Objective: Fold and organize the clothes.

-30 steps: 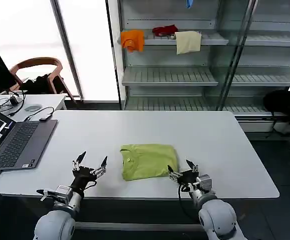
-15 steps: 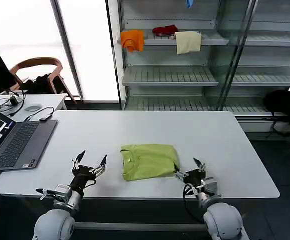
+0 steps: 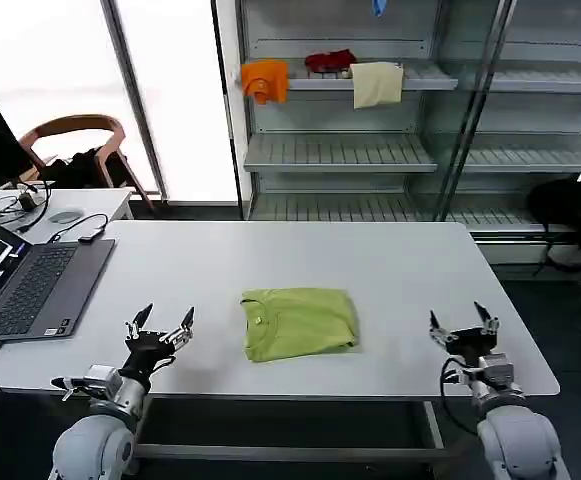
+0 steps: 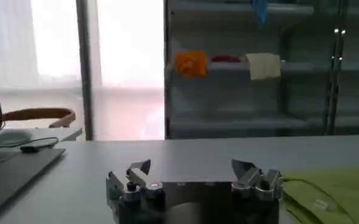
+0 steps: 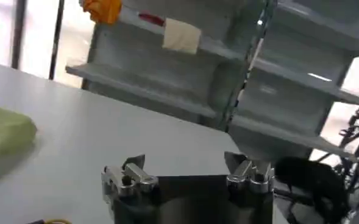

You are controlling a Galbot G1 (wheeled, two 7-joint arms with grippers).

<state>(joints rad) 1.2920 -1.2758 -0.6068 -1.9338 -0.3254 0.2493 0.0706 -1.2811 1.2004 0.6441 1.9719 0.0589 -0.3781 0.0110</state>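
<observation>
- The lime T-shirt (image 3: 298, 323) lay folded into a compact rectangle on the white table (image 3: 270, 255), a little in from the middle of its near edge, its longer side running along that edge.
- The left gripper (image 3: 158, 331) hovered near the near edge on the shirt's left, fingers spread and empty.
- The right gripper (image 3: 462, 329) stood toward the near right corner, also spread and empty, and well apart from the shirt.
- Both flanked it; the left looked slightly nearer, so any tidying reach would probably go inward from there.
- The left wrist view caught the shirt's edge just beside the left gripper's fingers (image 4: 255, 178); the right wrist view showed the folded bundle (image 5: 5, 131) farther off across bare table.
</observation>
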